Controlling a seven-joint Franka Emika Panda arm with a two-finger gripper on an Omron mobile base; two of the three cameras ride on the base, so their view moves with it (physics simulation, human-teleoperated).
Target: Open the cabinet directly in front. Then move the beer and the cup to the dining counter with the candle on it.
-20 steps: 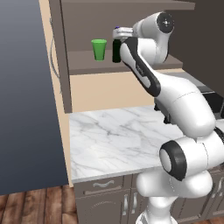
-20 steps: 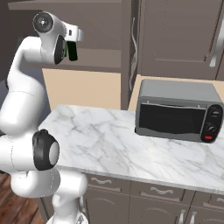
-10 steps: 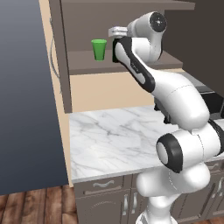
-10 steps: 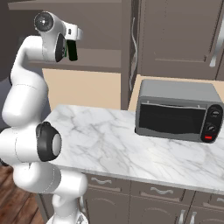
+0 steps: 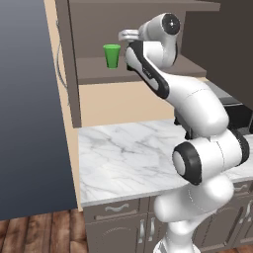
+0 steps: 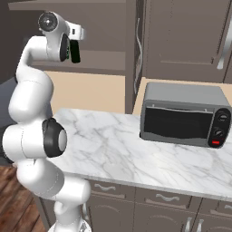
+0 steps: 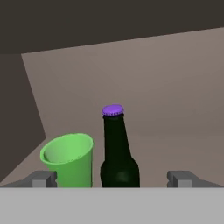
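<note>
The cabinet [image 5: 94, 74] stands open, its left door [image 5: 66, 64] swung out. On its shelf stand the green cup [image 5: 112, 55] and, just right of it, the dark beer [image 7: 118, 153] with a purple cap. My gripper [image 7: 113, 178] is open at shelf height, reaching into the cabinet. In the hand view the beer stands between the two fingertips [image 7: 43, 178], a little ahead of them. The cup [image 7: 70, 159] stands just inside the left tip. In the left base view my hand [image 5: 128, 35] hides the beer. The dining counter and the candle are out of view.
A short marble worktop [image 5: 123, 158] lies below the cabinet, with drawer fronts [image 5: 116, 210] beneath it. A grey toaster oven [image 6: 181, 120] sits on it to the right. More shut cabinet doors [image 6: 181, 41] hang above the oven. A blue-grey wall [image 5: 24, 99] bounds the left.
My hand has crept a little left and up along the shelf towards the cup and the beer, and the forearm has swung with it. The jaws have stayed open.
</note>
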